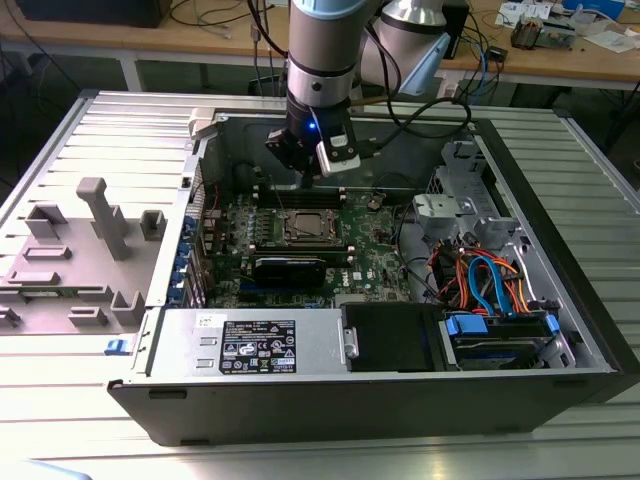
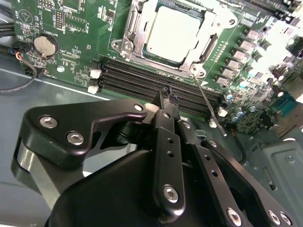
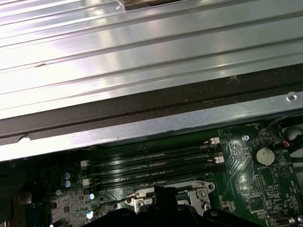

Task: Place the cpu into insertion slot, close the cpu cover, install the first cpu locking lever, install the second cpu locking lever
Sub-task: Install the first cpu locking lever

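While the cpu (image 2: 173,33) sits socketed, the end effector (image 2: 166,95) hangs nearby, pinched closed and empty.

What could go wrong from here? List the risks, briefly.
1. The lever stands free, slanting from a corner of the cover across the memory slots; the shut gripper might slip off so thin a wire.
2. The gripper's tip sits over those slots, so a low sweep could scrape them.
3. Forcing the lever before the cover lies flat over the cpu could bend the cover.
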`<action>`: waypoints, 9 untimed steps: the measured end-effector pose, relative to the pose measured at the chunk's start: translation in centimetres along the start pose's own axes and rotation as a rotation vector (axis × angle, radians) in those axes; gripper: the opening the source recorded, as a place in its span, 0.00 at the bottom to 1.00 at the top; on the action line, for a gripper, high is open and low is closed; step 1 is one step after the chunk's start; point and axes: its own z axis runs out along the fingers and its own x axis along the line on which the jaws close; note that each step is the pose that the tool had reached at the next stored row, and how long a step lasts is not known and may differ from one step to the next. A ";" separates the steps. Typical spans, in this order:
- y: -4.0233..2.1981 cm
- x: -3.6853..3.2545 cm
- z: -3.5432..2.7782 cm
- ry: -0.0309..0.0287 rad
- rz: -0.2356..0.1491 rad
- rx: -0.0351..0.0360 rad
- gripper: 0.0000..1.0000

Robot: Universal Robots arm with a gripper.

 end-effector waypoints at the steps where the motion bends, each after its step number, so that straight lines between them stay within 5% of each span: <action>1: 0.00 -0.01 0.01 -0.0005 -0.015 0.0163 0.11; 4: 0.00 0.00 0.01 0.0005 -0.035 0.0301 0.11; 9: 0.00 0.00 0.01 0.0015 -0.049 0.0371 0.11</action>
